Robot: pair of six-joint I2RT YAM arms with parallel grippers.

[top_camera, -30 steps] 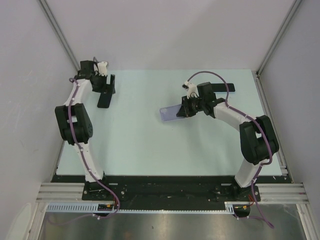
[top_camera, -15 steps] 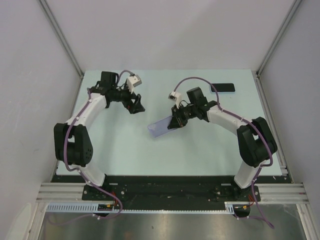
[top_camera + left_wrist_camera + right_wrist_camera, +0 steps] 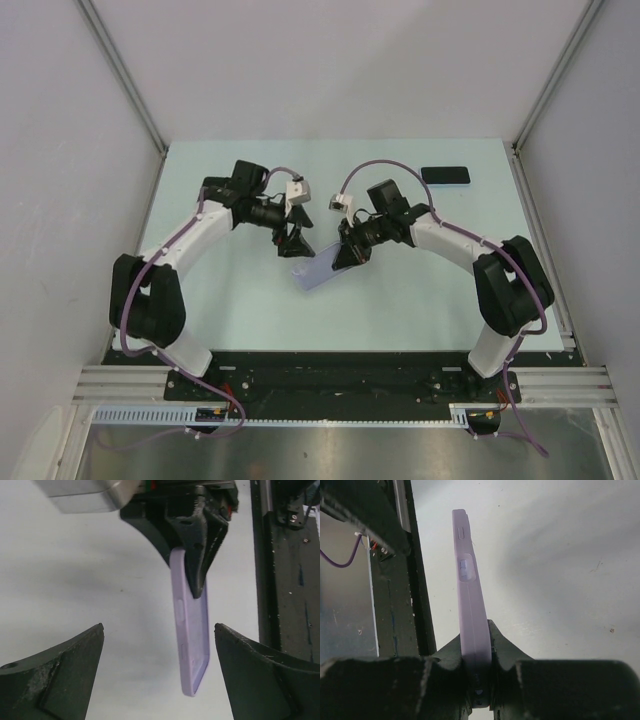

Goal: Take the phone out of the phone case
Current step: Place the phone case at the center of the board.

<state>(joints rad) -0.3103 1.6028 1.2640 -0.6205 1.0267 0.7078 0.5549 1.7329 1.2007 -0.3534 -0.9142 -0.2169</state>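
Left wrist view shows the lilac phone case [image 3: 192, 645] over the table's [image 3: 420, 300] middle, pinched at one end by the right claw [image 3: 196, 572], its long axis aimed at the wide-open left claw [image 3: 159, 635]; the black phone [image 3: 445, 175] lies by the far left corner.

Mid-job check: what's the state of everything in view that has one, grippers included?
phone case: clamped at one end by the right gripper, no phone visible in it.
phone: out of the case, lying flat at the far left of the table.
right gripper: fingers shut on the phone case.
left gripper: fingers wide open, facing the phone case, not touching it, holding nothing.
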